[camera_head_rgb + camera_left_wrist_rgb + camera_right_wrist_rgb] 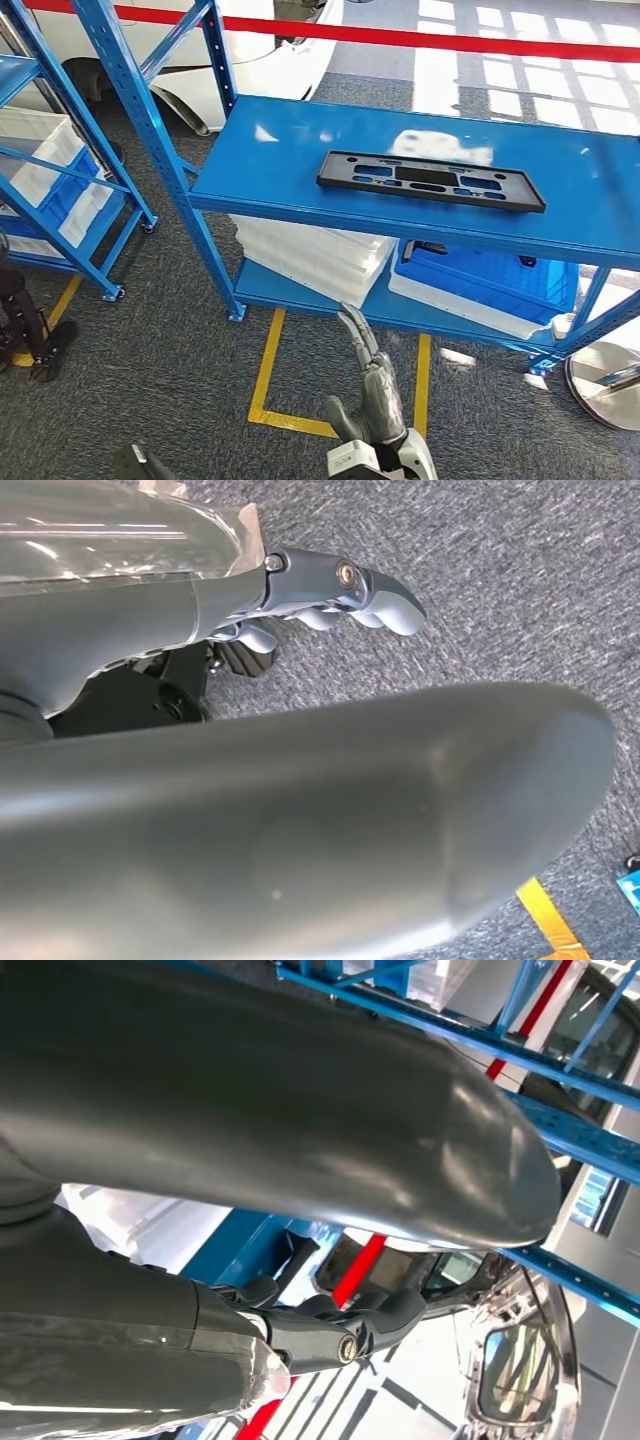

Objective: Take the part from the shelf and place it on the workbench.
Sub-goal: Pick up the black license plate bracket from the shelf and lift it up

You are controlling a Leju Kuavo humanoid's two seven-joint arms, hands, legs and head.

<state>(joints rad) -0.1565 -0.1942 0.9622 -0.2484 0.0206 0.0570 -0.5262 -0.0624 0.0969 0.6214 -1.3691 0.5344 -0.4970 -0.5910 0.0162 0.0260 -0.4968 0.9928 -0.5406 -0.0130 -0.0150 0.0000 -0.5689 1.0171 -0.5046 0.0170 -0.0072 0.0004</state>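
Part (430,181): flat black plastic panel, long and narrow, with a row of rectangular and rounded cut-outs along its length. Lies flat on the top board of the blue shelf (302,170), in the upper middle of the head view. Long axis runs left to right across the frame, the right end sitting slightly lower in the picture; roughly parallel to the shelf's front edge.

Room around it: bare blue board on every side, a broad strip to its left and a narrower one between it and the front edge. Nothing touches the part.

Below the board: stacked white trays (309,255) at centre, a blue bin (490,285) to their right. Blue upright (151,140) slants down the left of the frame. A second blue rack (45,190) stands at far left, holding white bins (38,150).

Floor: grey carpet (166,370) with yellow tape lines (268,375). Red barrier tape (423,40) crosses the top of the frame.

Right hand (370,375): lower centre, below the shelf front, well apart from the part, fingers extended and spread, holding nothing.

Left hand (332,595): seen in the left wrist view over carpet, fingers loosely extended, nothing in its grasp.
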